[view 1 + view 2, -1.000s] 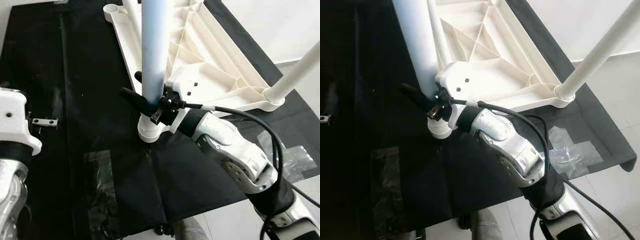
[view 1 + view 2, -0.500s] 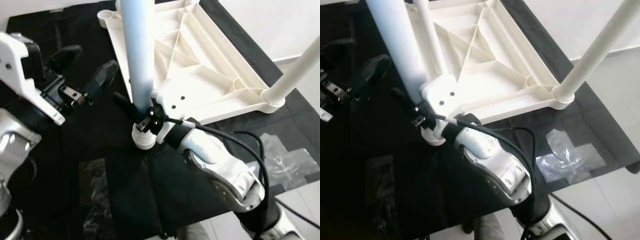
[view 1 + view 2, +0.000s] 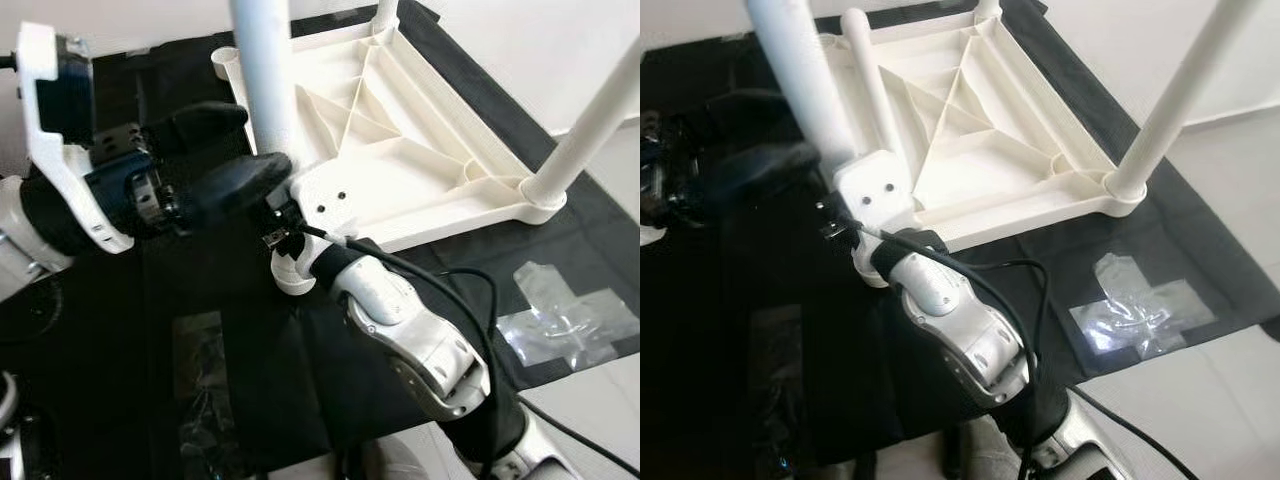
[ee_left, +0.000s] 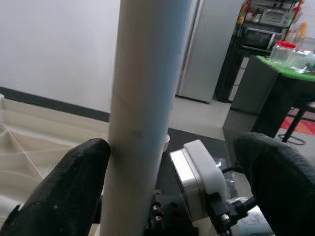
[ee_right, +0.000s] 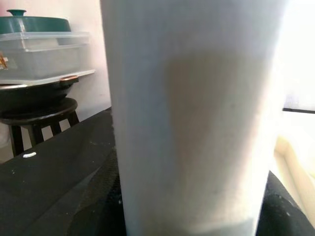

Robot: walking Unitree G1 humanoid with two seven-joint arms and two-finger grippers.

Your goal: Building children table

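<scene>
A white children's table top (image 3: pixel 420 150) lies upside down on a black cloth. A white leg (image 3: pixel 262 80) stands upright in the socket (image 3: pixel 292 275) at its near left corner. My right gripper (image 3: pixel 280 225) is shut on that leg low down, just above the socket; in the right wrist view the leg (image 5: pixel 197 113) is pressed close between the black fingers. My left gripper (image 3: pixel 255 140) is open, higher up, with its fingers either side of the leg. In the left wrist view the leg (image 4: pixel 147 98) touches one finger (image 4: pixel 74 182), with a gap to the other.
Another leg (image 3: pixel 590 130) stands at the right corner and one (image 3: pixel 385 12) at the far corner. A clear plastic bag (image 3: pixel 565 315) lies on the cloth at the right. Pale floor (image 3: pixel 600 410) begins past the cloth's edge.
My left arm has come up from the lower left and across to the leg, its open fingers now straddling it. The right gripper has kept its hold. The camera has shifted.
</scene>
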